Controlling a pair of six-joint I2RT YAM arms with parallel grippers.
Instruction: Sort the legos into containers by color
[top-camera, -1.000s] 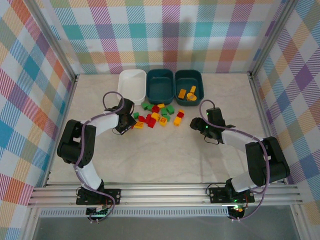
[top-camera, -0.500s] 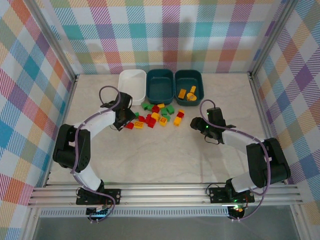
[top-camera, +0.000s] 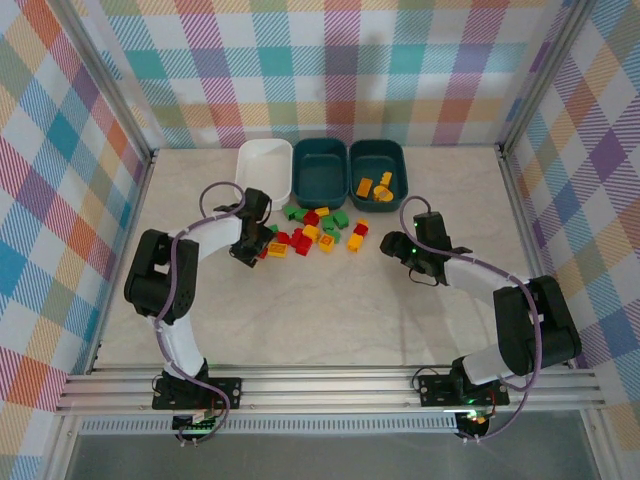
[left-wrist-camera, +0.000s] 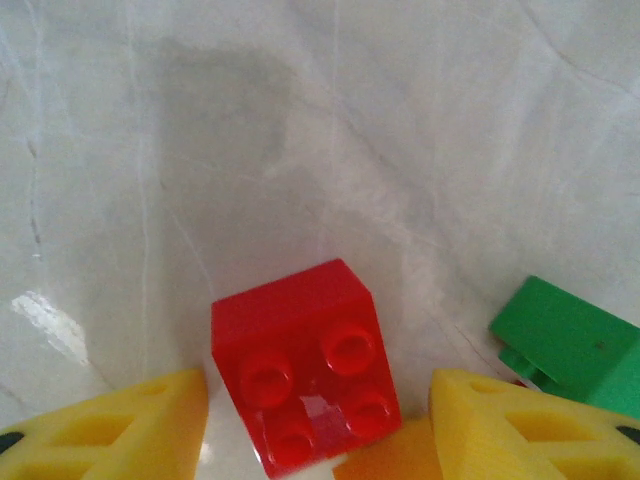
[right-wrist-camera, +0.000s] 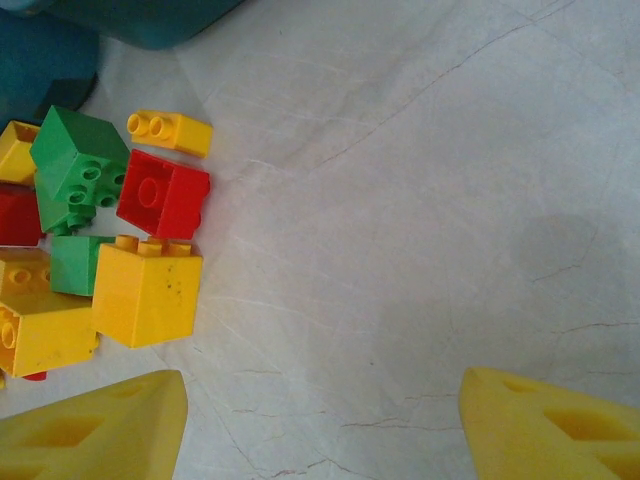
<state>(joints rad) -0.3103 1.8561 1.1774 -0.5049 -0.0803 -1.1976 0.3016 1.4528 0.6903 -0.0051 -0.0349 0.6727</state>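
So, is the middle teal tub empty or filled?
Empty: the middle teal tub shows a bare floor; the right teal tub holds yellow-orange bricks.

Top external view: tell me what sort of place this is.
Probably a robot-training test cell, not a home: plaid cloth walls, a left arm and right arm bolted to an aluminium rail, and legos staged beside plastic tubs.

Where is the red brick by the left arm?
In the left wrist view, the red brick lies on the table between the left gripper's open jaws, with a green brick just to its right.
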